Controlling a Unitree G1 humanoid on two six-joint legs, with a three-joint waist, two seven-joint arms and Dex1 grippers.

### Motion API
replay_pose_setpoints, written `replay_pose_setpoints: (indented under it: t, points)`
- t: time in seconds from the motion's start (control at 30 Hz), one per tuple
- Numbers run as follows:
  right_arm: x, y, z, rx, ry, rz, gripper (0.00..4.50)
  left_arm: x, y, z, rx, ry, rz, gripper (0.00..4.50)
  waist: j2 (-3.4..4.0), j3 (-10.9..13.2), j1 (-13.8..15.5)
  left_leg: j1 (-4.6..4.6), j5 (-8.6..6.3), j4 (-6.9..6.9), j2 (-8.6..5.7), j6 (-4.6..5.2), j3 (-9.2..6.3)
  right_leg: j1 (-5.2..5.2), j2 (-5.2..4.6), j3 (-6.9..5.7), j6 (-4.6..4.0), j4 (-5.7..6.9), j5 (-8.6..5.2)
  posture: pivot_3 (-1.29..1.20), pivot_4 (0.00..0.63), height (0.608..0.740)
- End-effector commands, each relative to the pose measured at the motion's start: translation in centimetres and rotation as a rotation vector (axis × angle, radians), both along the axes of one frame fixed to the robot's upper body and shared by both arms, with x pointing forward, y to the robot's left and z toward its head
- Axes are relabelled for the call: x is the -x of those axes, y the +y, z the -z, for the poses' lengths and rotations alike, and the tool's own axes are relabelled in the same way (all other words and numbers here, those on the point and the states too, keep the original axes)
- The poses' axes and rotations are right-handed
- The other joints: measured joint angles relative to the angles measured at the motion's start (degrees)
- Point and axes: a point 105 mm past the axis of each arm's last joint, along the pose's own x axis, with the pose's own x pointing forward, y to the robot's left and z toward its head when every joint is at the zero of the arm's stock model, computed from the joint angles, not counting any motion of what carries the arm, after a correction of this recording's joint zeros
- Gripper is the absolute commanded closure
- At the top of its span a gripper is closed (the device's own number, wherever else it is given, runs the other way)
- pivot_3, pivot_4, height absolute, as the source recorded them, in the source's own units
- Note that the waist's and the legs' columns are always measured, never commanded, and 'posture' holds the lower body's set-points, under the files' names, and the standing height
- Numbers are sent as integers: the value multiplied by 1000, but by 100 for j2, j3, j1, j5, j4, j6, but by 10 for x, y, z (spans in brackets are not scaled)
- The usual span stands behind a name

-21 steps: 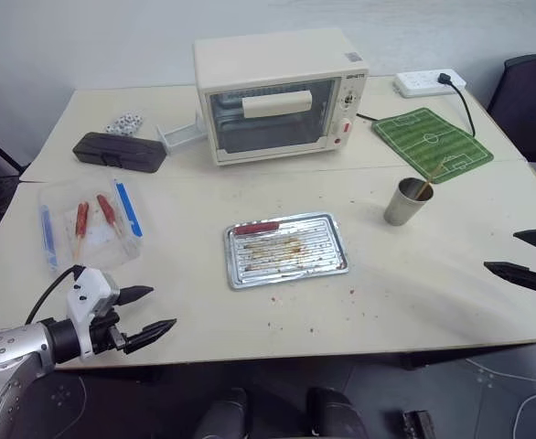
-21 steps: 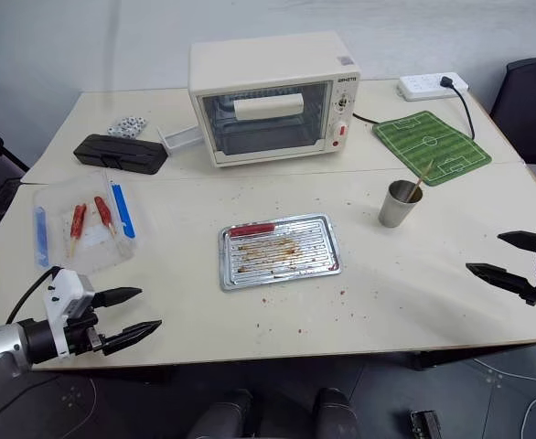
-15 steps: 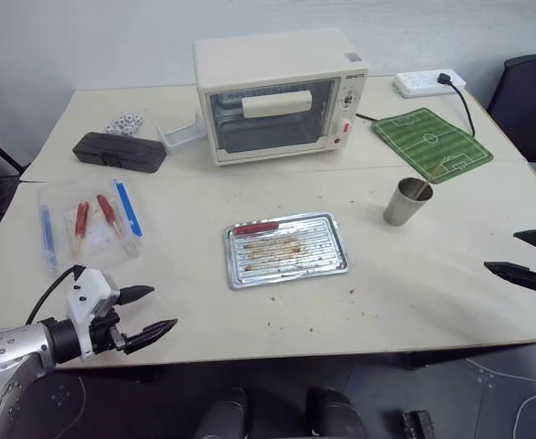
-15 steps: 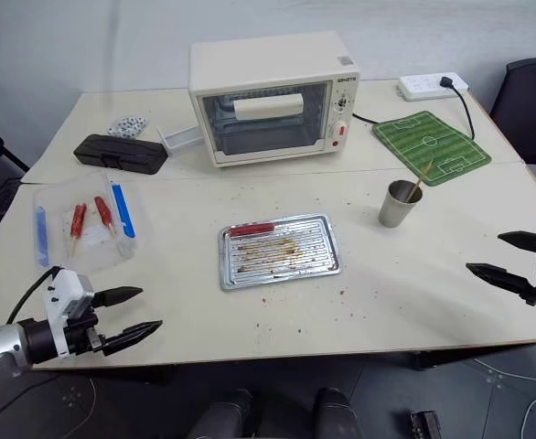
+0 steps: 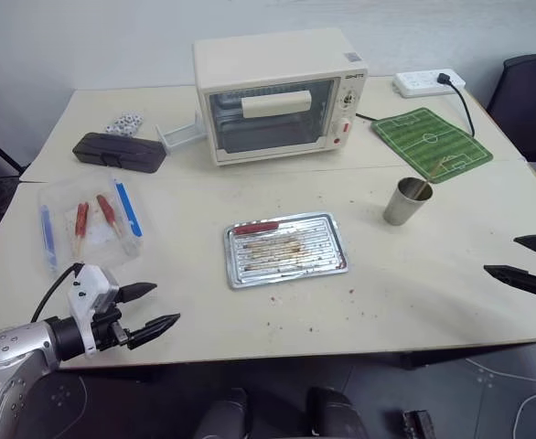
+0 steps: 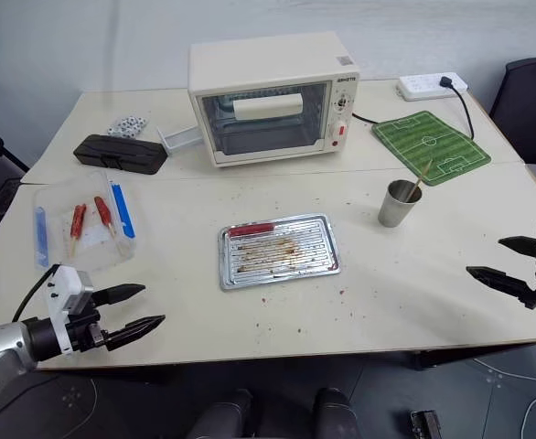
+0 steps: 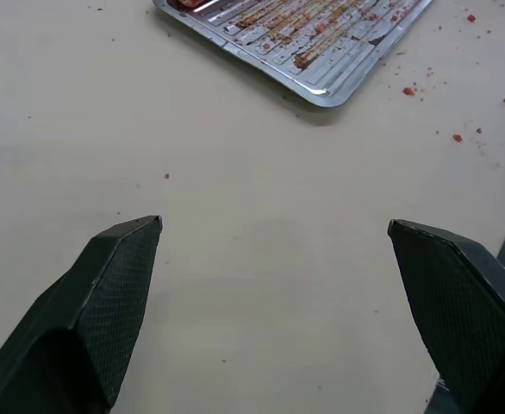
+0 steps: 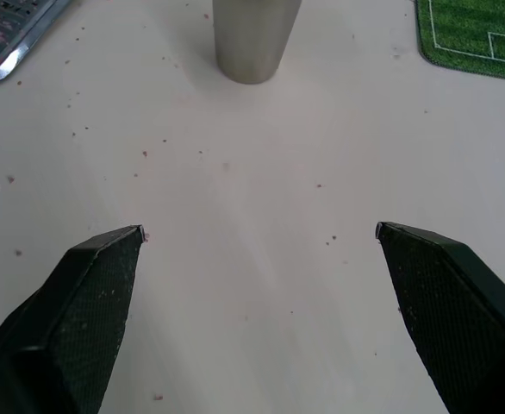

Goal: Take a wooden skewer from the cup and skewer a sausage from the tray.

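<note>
From the head: tray sits mid-worktop, sausage along its far edge, within reach of either arm. Cup stands right of it, skewer poking out, handy for the right hand.

Left wrist: left hand spread wide, empty, above bare worktop.

Right wrist: right hand released, empty, facing the cup.

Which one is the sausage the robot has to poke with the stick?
Find the big cream oven, then the silver tray on the table in front of it. The sausage lies along the tray's far edge, bare, unlike the two red ones on sticks on the clear sheet.
</note>
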Motion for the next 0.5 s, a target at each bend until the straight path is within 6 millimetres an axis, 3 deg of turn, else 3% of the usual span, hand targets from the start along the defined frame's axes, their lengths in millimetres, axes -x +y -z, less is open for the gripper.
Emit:
replay_pose_setpoints:
  t: [0.03, 0.37, 0.5]
  points:
    - [1, -1, -16, 17, -75, 5, 0, -1, -3, 0, -1, -16, -1, 32, 0, 0, 1, 1, 0, 0, 0, 0, 0, 0, 0, 1, 0, 0, 0, 0, 150, 740]
    - [0, -4, -18, 39, -84, 15, 0, -2, -31, 19, 40, 10, 27, 32, 0, 0, 2, 1, 1, 1, 0, -1, 1, 0, 2, 1, 0, 4, 0, 0, 150, 740]
    - [-1, -4, -21, 39, -95, 25, 0, -15, -41, 10, 99, -31, 10, 32, 0, 0, 5, 1, 1, 4, 0, -1, 2, -1, 3, 1, 1, 10, 0, 0, 150, 740]
